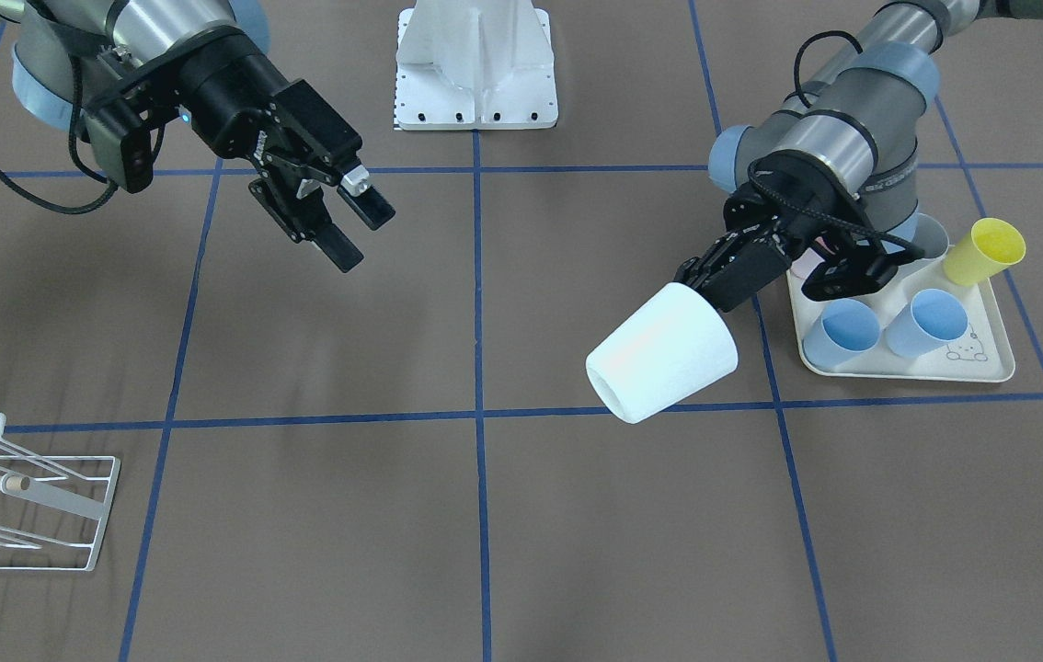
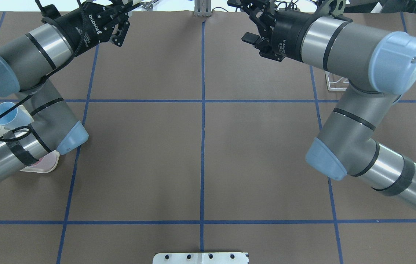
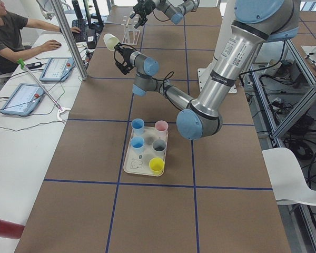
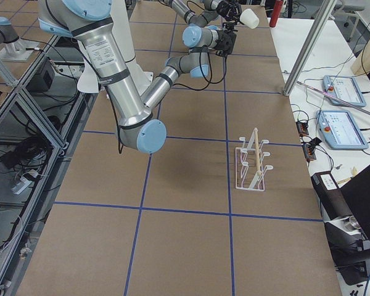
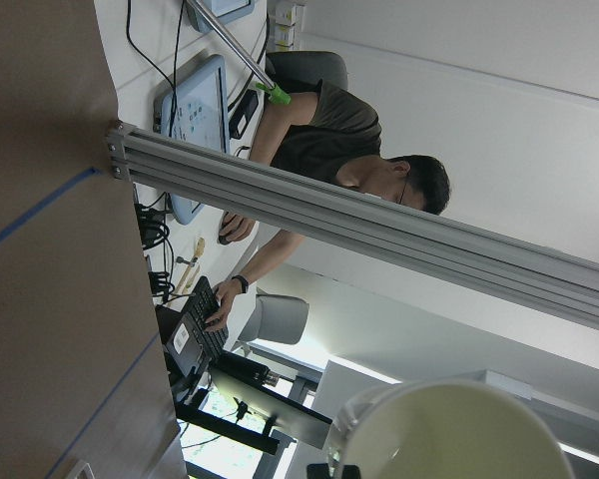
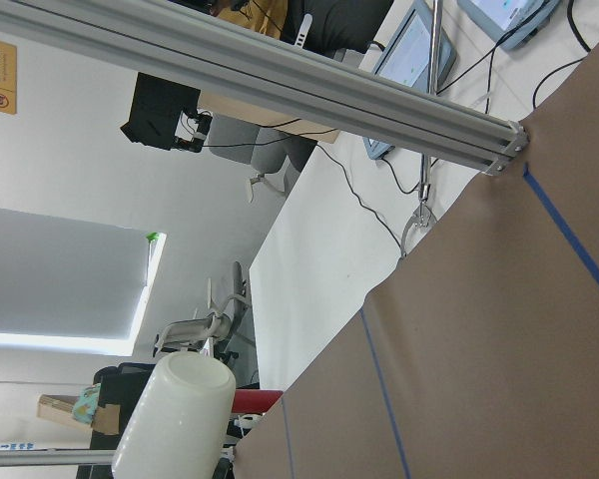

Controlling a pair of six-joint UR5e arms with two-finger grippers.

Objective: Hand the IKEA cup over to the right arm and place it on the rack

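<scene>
The IKEA cup [image 1: 659, 354] is white and hangs tilted above the table, base pointing away from the arm. My left gripper [image 1: 704, 280] is shut on its wide end. The same cup [image 5: 449, 429] fills the bottom of the left wrist view, and the right wrist view catches the cup [image 6: 175, 414] at lower left. My right gripper [image 1: 363, 237] is open and holds nothing, a wide gap across the table from the cup. The rack [image 1: 25, 501], white wire with a wooden rod, stands on the right arm's side; in the exterior right view the rack [image 4: 253, 163] has nothing on it.
A cream tray [image 1: 908, 370] beside the left arm holds two blue cups [image 1: 926, 322] and an upright yellow cup [image 1: 986, 250]. A white mounting plate [image 1: 475, 74] sits at the robot's base. A person works at a side desk [image 3: 21, 95] beyond the table's far edge.
</scene>
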